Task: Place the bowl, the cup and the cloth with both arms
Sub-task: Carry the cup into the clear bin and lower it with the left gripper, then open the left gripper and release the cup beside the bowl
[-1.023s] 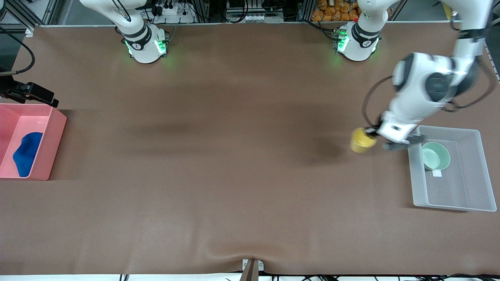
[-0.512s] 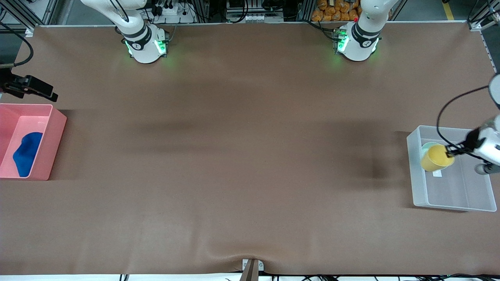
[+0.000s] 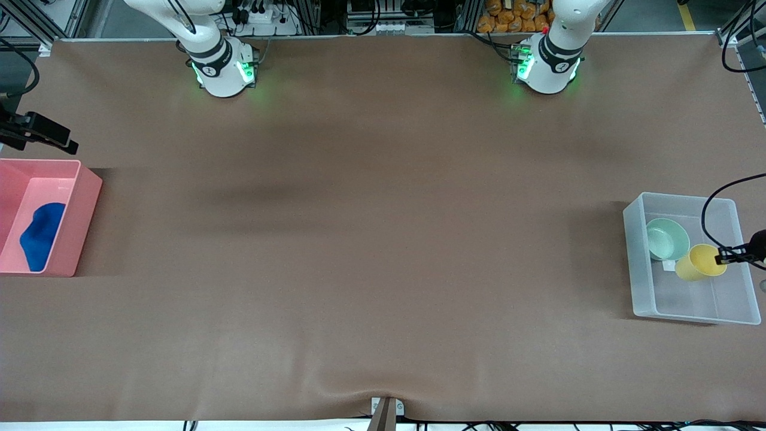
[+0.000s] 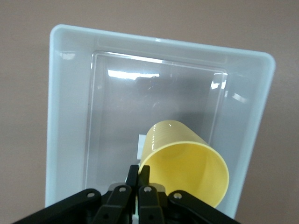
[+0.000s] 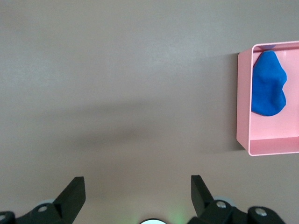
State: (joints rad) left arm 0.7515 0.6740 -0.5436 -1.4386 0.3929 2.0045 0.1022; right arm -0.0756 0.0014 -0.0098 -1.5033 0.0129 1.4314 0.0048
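Cup [image 3: 699, 262] in tow, the left gripper [image 3: 731, 256] now hangs over the clear bin [image 3: 640, 263] at the left arm's end of the table, having carried its load across from the bare tabletop beside that bin within the last second. Half a second ago the yellow cup covered most of the bowl [image 3: 666, 238]; now it sits nearer the front camera than the bowl and just beside it, and the mint-green bowl shows whole again, resting in the bin near the wall that faces the table's middle. Most of the left arm has swung out of the front view, with the gripper's black tip and a loop of cable still showing at the picture's edge. In the left wrist view the left gripper [image 4: 138, 173] has its fingers pressed together on the rim of the cup [image 4: 187, 165], which lies tilted with its mouth toward the camera above the floor of the clear bin [image 4: 70, 93]; whether the cup touches the floor cannot be told.

At the right arm's end, the cloth [image 3: 40, 234] lies unmoved in the pink bin [image 3: 84, 203]. The right gripper [image 5: 138, 196] waits with fingers spread wide over bare table, having drifted slightly, and its wrist view takes in the cloth [image 5: 268, 84] inside the pink bin [image 5: 244, 102].
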